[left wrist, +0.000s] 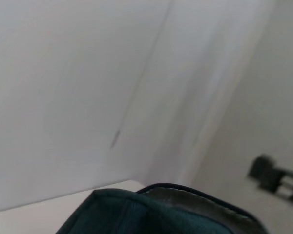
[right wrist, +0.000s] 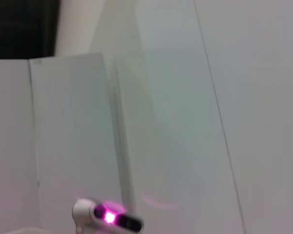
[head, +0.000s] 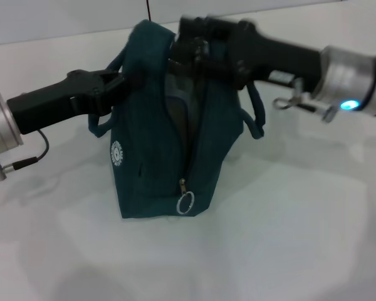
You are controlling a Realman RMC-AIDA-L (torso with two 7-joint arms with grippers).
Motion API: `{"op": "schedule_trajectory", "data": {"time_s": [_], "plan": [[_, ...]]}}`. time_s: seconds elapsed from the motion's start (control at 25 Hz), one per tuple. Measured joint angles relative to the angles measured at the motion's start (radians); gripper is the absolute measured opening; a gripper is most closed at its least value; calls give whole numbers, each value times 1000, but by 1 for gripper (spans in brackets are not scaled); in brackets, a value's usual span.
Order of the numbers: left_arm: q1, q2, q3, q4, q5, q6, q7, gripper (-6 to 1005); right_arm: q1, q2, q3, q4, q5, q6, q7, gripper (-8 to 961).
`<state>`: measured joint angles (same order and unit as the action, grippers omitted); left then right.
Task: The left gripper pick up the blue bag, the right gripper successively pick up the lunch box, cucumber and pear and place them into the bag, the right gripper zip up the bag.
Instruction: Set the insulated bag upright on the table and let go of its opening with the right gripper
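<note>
The blue bag [head: 150, 144] stands upright on the white table, its long zip undone and the silver ring pull [head: 185, 204] hanging low on the near end. My left gripper [head: 117, 83] comes in from the left and is shut on the bag's upper left edge by a handle, holding the mouth open. My right gripper [head: 189, 45] reaches in from the right and sits over the top of the opening, blurred. The left wrist view shows the blue bag's rim [left wrist: 161, 207] and a dark gripper part [left wrist: 273, 178] beyond it. Lunch box, cucumber and pear are out of view.
White table [head: 288, 238] stretches in front of and to the right of the bag, with a white wall behind. A bag handle [head: 257, 116] loops out on the right side. The right wrist view shows only white panels and a small pink-lit part [right wrist: 107, 217].
</note>
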<state>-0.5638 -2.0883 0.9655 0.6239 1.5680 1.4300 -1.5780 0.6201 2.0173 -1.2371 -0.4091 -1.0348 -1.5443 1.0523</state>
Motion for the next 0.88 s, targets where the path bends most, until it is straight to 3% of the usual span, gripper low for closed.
{"op": "schedule_trajectory", "data": {"time_s": [0.12,0.24,0.4,0.48,0.64,0.88], "plan": [[8,4,-7,-14,2,-20,0,72,-87,-23,0,-147,-4,-9,17,411],[21,6,-29,-19,4,-23,3,72,-171,-63,1,-246,-18,-8,42,535],[29,8,-45,-19,5,-28,4,73,-228,-118,2,-257,-24,-4,99,524],[34,8,-46,-18,3,-31,4,73,-239,-133,3,-237,-54,-5,113,518],[40,5,-46,-18,2,-33,9,73,-236,-124,2,-224,-175,4,122,507],[36,4,-45,-19,0,-26,12,73,-200,-86,2,-226,-326,45,153,448]]}}
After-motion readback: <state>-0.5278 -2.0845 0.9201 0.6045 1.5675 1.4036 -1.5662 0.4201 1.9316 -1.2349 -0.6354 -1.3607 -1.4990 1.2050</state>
